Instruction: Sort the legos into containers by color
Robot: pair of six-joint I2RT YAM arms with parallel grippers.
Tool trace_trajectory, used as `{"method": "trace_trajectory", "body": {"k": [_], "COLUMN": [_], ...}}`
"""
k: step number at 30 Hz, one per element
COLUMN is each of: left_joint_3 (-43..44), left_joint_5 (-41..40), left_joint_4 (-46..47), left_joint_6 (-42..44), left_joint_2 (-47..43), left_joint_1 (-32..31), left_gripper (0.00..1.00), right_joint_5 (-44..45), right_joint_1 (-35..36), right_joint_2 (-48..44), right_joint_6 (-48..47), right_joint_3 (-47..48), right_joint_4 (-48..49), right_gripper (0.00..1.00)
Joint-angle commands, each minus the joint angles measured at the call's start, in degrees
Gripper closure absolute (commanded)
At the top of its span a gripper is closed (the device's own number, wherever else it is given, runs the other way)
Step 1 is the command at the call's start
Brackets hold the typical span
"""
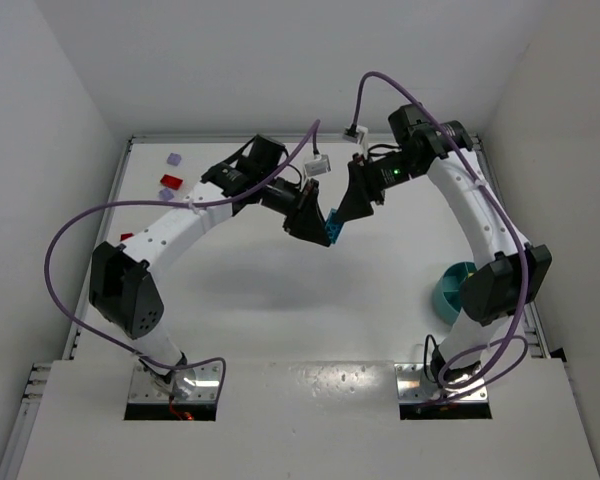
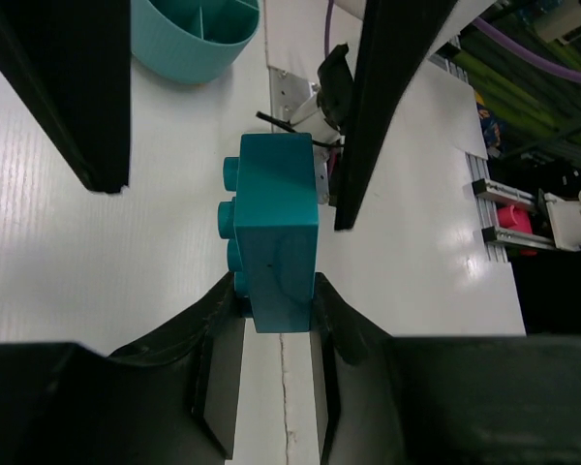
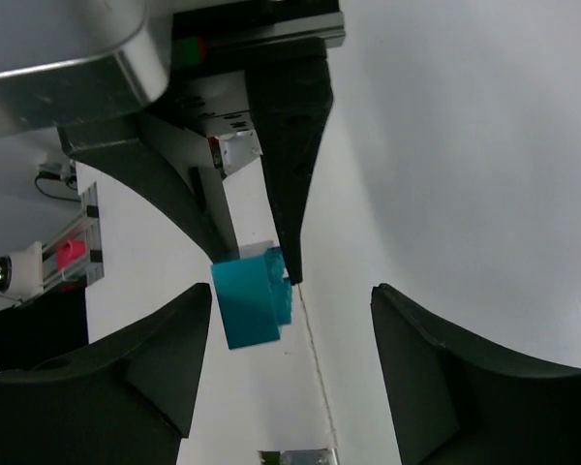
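The white table (image 1: 380,300) is carrying the whole work area, and both arms are reaching over its middle. The left arm (image 1: 180,235) is extending from its base toward the centre, and the right arm (image 1: 480,210) is arching over the far side and pointing back down toward the same spot. The teal divided dish (image 1: 445,295) is sitting near the right edge of the table, partly hidden behind the right arm, with its dividing walls showing in the left wrist view. The left gripper (image 2: 276,291) is clamping the cyan lego brick (image 2: 276,218) by its near end, one finger on each side, with the studs facing left in that view. The right gripper (image 3: 292,291) is closing with its jaws still wide apart; the brick is lying between them, just beside one finger and clear of the other. The brick is thus hanging over the middle of the table, well apart from the dish. Two lilac bricks and a red brick are lying near the far left corner.
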Motion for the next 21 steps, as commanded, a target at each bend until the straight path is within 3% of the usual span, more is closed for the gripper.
{"method": "trace_trajectory", "body": {"k": [1, 5, 8, 9, 12, 13, 17, 19, 21], "left_joint_3": [-0.15, -0.16, -0.16, -0.16, -1.38, -1.91, -4.90, -7.27, -9.37], "left_joint_5": [0.01, 0.01, -0.52, -0.52, -1.05, -1.57, -5.52, -7.72, -12.11], "left_joint_4": [4.08, 5.13, 5.75, 5.75, 6.28, 6.28, 6.80, 6.80, 6.80], "left_joint_6": [-2.27, -3.32, -3.85, -3.85, -4.38, -4.90, -5.96, -5.96, -6.49], "left_joint_2": [-3.26, -3.26, -3.26, -3.26, -3.79, -4.57, -7.74, -9.84, -12.83], "left_joint_1": [-0.58, -0.58, -0.58, -0.58, -0.58, -0.06, 2.83, 4.86, 8.20], "left_gripper": [0.91, 0.91, 0.89, 0.87, 0.74, 0.64, 0.45, 0.37, 0.22], "right_joint_5": [-2.61, -2.61, -2.61, -2.61, -1.99, -1.30, 6.07, 14.14, 23.46], "right_joint_1": [1.75, 2.89, 2.89, 2.89, 2.89, 1.93, -0.44, -1.85, -4.40], "right_joint_2": [0.07, 0.07, -0.45, -0.97, -1.51, -1.51, -4.23, -6.34, -7.48], "right_joint_6": [1.00, 1.00, 0.47, 0.47, 0.47, 1.08, 1.62, 0.30, -0.22], "right_joint_3": [2.85, 2.85, 1.63, 1.62, 1.62, 1.62, 1.01, -0.66, -3.54], "right_joint_4": [1.87, 2.39, 2.39, 2.39, 2.92, 3.44, 3.45, 2.75, 2.75], "right_gripper": [0.34, 0.46, 0.66, 0.80, 0.95, 0.97, 1.00, 1.00, 1.00]}}
